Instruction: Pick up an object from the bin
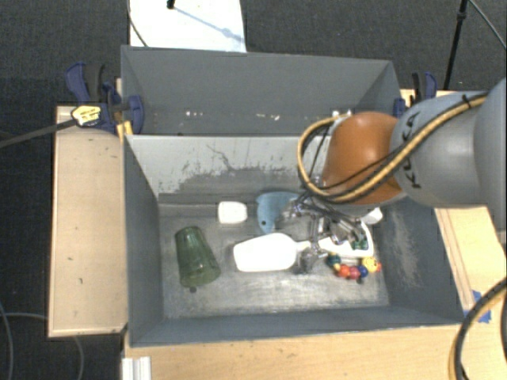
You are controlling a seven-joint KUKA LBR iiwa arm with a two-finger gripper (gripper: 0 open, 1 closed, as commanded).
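One grey arm (451, 157) comes into the grey metal bin (261, 93) from the right in the camera view. It bends downward at the wrist, where a rounded orange cover (360, 157) sits with black and yellow cables looped across it. Below that cover, the gripper (314, 250) hangs low over the bin floor, right of the floor's middle and pointing down and a little to the left. Its metal parts crowd together in shadow, so I cannot tell whether it is released or clenched, and nothing can be made out in its grasp.

A white oblong plastic piece (265, 254) with rounded corners lies flat on the floor near the middle of the bin. Its right end is just beside the gripper, on the gripper's left. Whether the two touch cannot be told.

Behind this white oblong plastic piece, a light blue rounded plastic cup (272, 208) rests near the back wall, just left of the gripper's upper parts. A small white rounded block (231, 212) lies left of the blue cup. Well apart, toward the left wall, a translucent green plastic cup (195, 256) lies on its side. Right of the gripper, and a little nearer the front wall, sits a small cluster of red, yellow, blue and green toy pieces (354, 269).
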